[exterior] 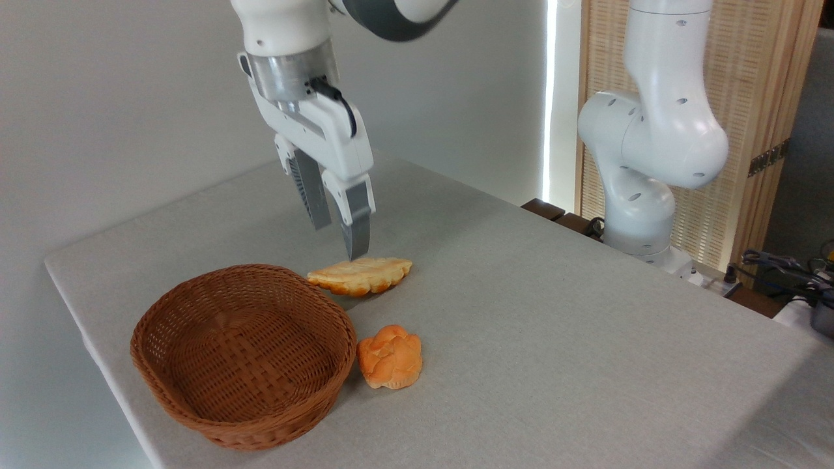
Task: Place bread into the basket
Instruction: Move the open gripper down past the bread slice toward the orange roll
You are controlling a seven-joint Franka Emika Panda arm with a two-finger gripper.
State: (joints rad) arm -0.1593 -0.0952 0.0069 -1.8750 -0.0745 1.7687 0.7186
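Here, 1 bread (389, 357), 1 basket (195, 397), 1 pastry (360, 275).

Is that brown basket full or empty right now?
Empty. Only bare weave shows inside the basket; the bread sits on the table just outside its rim.

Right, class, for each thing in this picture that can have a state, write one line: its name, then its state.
Basket: upright on the table, empty.
Bread: on the table, just right of the basket, not held.
Pastry: flat on the table behind the basket, not held.
Gripper: fingers wide apart, holding nothing, both tips well above the table.
Table: covered with a grey cloth.
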